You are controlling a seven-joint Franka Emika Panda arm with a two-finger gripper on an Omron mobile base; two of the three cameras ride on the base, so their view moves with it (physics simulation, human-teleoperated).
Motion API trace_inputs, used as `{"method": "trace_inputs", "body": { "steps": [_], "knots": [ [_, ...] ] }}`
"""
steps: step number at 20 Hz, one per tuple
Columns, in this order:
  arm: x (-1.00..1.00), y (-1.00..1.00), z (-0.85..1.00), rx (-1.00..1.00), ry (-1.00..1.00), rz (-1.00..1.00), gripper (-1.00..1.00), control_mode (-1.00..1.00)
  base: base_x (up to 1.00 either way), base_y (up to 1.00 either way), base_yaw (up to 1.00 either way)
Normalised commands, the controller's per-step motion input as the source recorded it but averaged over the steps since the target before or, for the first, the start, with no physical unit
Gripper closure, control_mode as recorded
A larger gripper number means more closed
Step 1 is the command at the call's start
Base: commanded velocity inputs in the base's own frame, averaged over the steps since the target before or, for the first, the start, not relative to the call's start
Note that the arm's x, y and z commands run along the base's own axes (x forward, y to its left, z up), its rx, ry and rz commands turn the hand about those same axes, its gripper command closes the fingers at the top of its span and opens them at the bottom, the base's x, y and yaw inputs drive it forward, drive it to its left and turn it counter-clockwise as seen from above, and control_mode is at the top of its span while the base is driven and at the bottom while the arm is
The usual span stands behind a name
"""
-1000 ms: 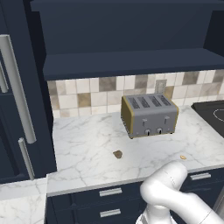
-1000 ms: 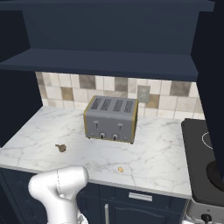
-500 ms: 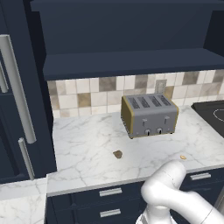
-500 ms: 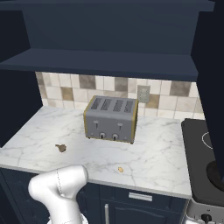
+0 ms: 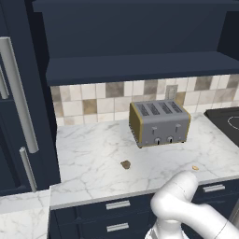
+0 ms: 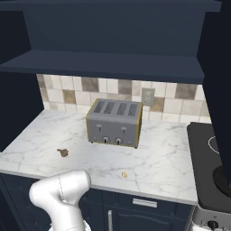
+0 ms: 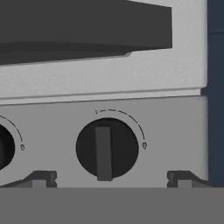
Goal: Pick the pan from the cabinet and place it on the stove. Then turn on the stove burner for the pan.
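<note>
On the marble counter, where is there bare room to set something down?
Bare marble lies left of the toaster, up to the tall dark cabinet side, and between the toaster and the stove. In front of the toaster only a brown scrap and a crumb lie.

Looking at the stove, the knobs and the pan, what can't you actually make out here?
- Stove: cut off by the right base view's edge and a dark panel in front.
- Pan: a sliver shows there; the same panel hides the rest.
- Left knob: cut by the hand view's edge, beside the whole knob.
</note>
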Motion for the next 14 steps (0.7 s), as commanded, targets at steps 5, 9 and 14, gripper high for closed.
{"method": "trace_inputs", "body": {
  "steps": [5,9,14],
  "knots": [
    [0.01,0.0,-0.02,0.0,0.0,0.0,-1.0,-1.0,0.0,0.0,0.0],
    [0.03,0.03,-0.03,0.0,0.0,0.0,-1.0,-1.0,0.0,0.0,0.0],
    [0.02,0.07,-0.02,0.0,0.0,0.0,-1.0,-1.0,0.0,0.0,0.0]
  ]
}}
